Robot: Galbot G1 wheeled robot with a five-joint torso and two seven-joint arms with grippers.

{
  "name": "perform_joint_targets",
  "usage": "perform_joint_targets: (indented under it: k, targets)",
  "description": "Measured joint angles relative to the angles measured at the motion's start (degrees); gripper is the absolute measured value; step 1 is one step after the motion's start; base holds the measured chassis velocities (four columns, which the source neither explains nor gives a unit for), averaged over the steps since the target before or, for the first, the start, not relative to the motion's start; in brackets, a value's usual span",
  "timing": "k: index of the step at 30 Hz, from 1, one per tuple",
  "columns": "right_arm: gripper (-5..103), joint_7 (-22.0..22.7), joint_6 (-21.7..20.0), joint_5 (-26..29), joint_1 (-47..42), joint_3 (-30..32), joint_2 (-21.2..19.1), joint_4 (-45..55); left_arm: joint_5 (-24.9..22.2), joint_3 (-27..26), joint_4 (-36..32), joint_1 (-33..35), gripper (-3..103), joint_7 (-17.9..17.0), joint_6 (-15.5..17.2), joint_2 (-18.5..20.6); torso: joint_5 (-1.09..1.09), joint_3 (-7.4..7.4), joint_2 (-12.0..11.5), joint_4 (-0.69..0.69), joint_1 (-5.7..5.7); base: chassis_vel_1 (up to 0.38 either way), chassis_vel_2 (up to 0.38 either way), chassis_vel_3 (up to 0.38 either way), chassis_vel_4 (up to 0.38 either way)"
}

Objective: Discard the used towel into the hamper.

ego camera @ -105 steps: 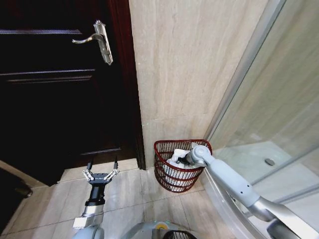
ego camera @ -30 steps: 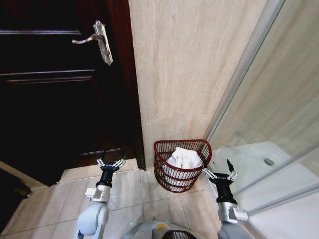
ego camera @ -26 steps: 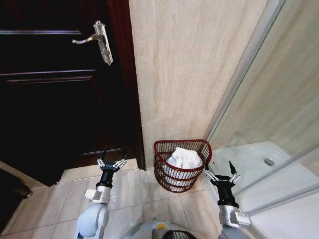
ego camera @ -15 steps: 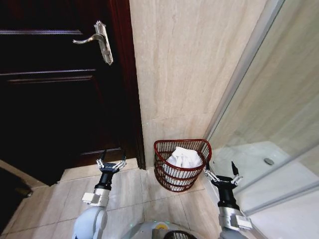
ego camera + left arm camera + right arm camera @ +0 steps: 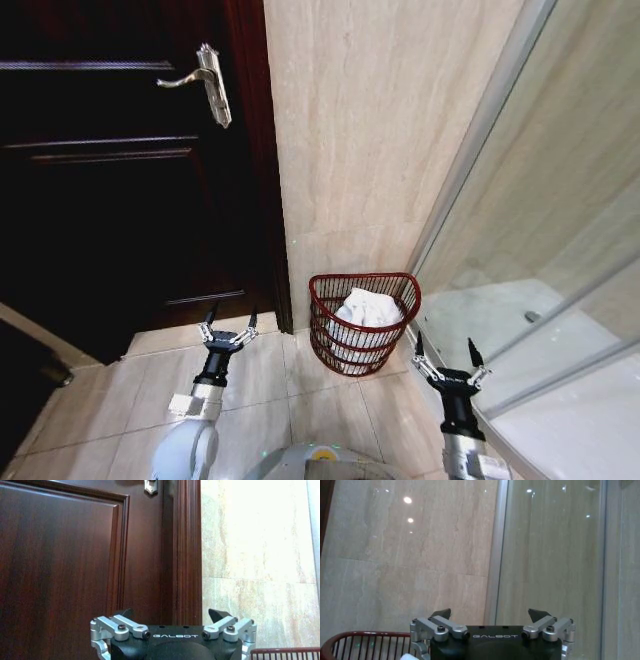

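From the head view, the towel (image 5: 365,307) is lying bunched inside the hamper (image 5: 362,324), which is standing on the floor tiles (image 5: 290,400) against the marble wall (image 5: 370,140), just beside the dark door (image 5: 120,180). A few seconds ago the right arm was reaching into the hamper; now the right gripper (image 5: 447,372) is hanging clear of it, near its shower-glass (image 5: 560,240) side and lower in frame, with its fingers spread wide and holding nothing. The left gripper (image 5: 229,333) is waiting on the door side of the hamper, fingers likewise spread and empty. The whole scene is sitting slightly differently than a moment ago, so the camera itself is shifting, not the hamper. Judging by this, the drop is done and the arms are pulling back to rest.

In the left wrist view, the left gripper (image 5: 170,620) is pointing up along the door and its frame, prongs apart, with a sliver of the hamper rim (image 5: 285,650) at the edge.

In the right wrist view, the right gripper (image 5: 490,619) is facing the wall and the glass panel, prongs apart and bare, with the hamper rim (image 5: 365,635) near it and apart from it.
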Motion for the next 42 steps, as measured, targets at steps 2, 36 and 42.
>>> perform_joint_targets:
  k: [2, 36, 42]
  targets:
    - [100, 0.11, 0.08, -0.26, -0.03, -0.17, 0.12, 0.14, -0.05, -0.06, 0.07, 0.0, 100, 0.27, -0.13, 0.18, 0.01, 0.0, 0.0, 0.0, 0.0, 0.05, -0.058, -0.051, 0.052]
    - [100, 4.18, 0.04, -4.08, -0.9, -4.31, 1.01, 1.83, -2.42, -0.78, 1.49, -0.58, 100, -0.08, -2.01, 2.13, -0.01, 0.0, 0.0, 0.0, 0.0, 0.064, -0.071, -0.062, 0.068]
    - [100, 4.65, -0.04, -4.26, -1.11, -4.45, 0.72, 1.67, -2.63, -0.78, 0.69, 0.13, 100, -0.09, -2.2, 1.93, 0.0, 0.0, 0.0, 0.0, -0.01, 0.093, -0.093, -0.088, 0.096]
